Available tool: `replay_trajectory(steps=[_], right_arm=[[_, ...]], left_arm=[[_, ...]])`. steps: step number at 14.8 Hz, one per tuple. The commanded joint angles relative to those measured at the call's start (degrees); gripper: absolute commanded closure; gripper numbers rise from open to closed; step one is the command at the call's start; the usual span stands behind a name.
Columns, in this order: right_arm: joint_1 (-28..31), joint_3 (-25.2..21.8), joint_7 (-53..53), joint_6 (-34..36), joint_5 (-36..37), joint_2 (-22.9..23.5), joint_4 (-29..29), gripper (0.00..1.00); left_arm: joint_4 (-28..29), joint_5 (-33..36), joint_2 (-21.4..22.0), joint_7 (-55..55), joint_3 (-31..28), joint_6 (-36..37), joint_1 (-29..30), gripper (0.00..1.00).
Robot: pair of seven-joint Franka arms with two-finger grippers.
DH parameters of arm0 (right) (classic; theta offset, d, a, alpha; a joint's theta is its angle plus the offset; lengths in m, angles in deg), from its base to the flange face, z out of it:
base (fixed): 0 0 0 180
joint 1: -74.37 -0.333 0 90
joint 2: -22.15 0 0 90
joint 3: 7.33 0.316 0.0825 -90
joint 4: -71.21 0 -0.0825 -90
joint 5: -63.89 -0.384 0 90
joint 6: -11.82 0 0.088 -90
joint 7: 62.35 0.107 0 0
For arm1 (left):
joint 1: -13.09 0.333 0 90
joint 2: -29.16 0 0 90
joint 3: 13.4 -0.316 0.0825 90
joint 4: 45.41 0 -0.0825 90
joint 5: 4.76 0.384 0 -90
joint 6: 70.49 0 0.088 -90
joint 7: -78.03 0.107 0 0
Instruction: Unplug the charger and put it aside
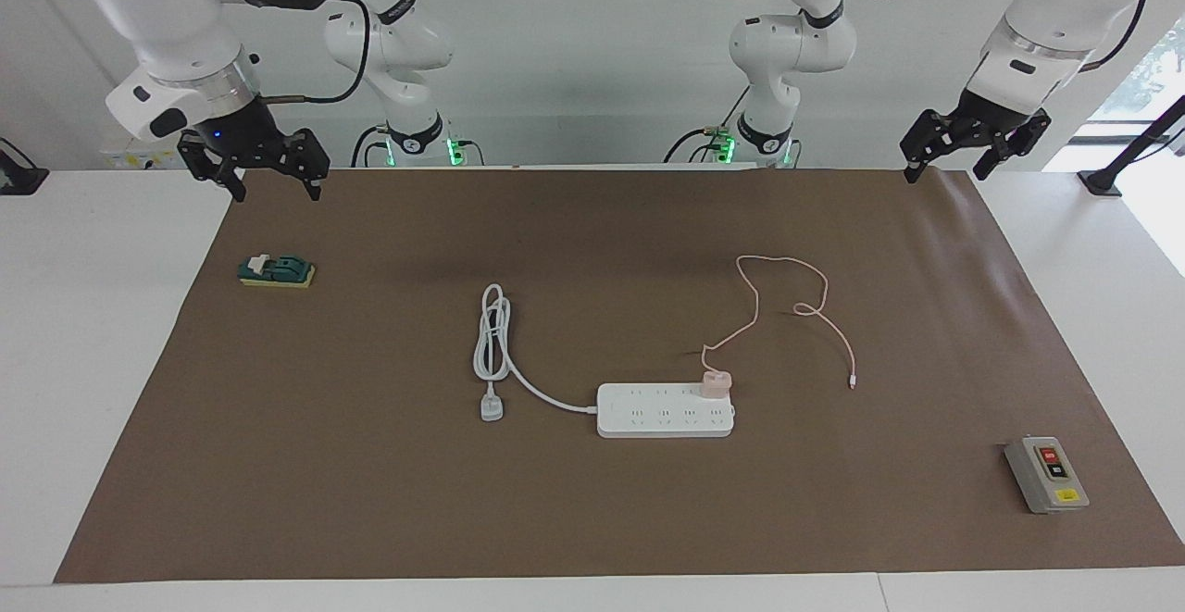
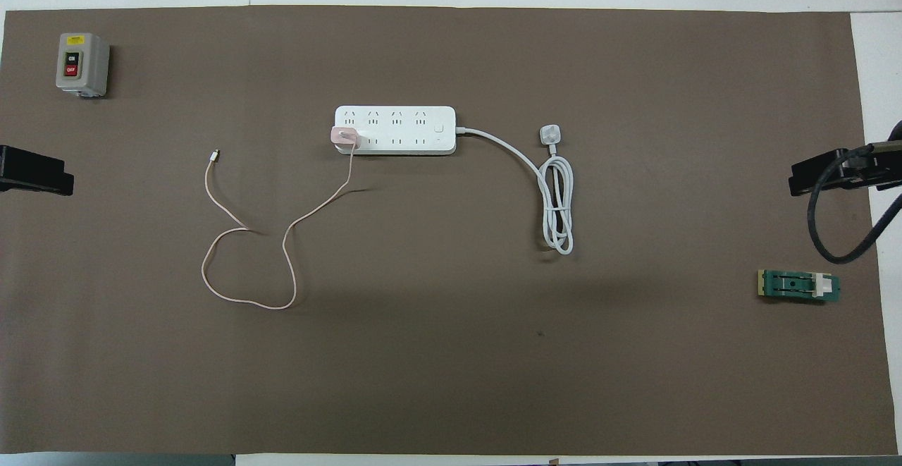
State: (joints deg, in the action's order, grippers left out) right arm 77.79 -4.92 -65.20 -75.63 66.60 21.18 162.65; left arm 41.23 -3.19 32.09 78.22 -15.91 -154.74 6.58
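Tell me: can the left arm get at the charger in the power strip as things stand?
Probably yes. The charger sits at the power strip's end toward the left arm, and only its thin cable lies on the mat between it and the open left gripper, raised over the mat's edge.

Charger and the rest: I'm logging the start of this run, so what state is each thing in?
charger: plugged into the power strip, cable loose on the mat
power strip: flat, own cord coiled, plug free
switch box: untouched
green switch: untouched
left gripper: open, raised, waiting
right gripper: open, raised, waiting
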Motion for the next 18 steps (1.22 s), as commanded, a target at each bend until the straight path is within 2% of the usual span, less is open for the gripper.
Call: replay_trajectory(steps=[1,3,10,13,18], right_arm=[[1.1,0.4,-0.7,0.2,-1.2,0.5,-1.0,0.00],[1.1,0.5,-0.7,0.1,-1.2,0.5,-1.0,0.00],[1.1,1.5,-0.5,-2.3,-1.6,0.2,0.0,0.00],[1.0,2.9,0.7,-5.8,-4.4,0.1,1.4,0.00],[1.0,7.9,6.4,-10.0,-5.1,1.3,3.2,0.00]], left_arm=[[-0.6,0.1,0.9,-0.7,0.2,1.2,-0.7,0.00],[-0.8,-0.1,1.5,-0.6,1.0,1.2,-0.9,0.00],[-2.4,-0.4,-1.1,-0.7,0.5,0.9,-0.1,0.00],[-2.4,-0.6,-1.7,-0.4,0.3,0.8,0.0,0.00],[-2.4,-0.4,-1.5,-0.8,0.5,1.2,-0.4,0.00]])
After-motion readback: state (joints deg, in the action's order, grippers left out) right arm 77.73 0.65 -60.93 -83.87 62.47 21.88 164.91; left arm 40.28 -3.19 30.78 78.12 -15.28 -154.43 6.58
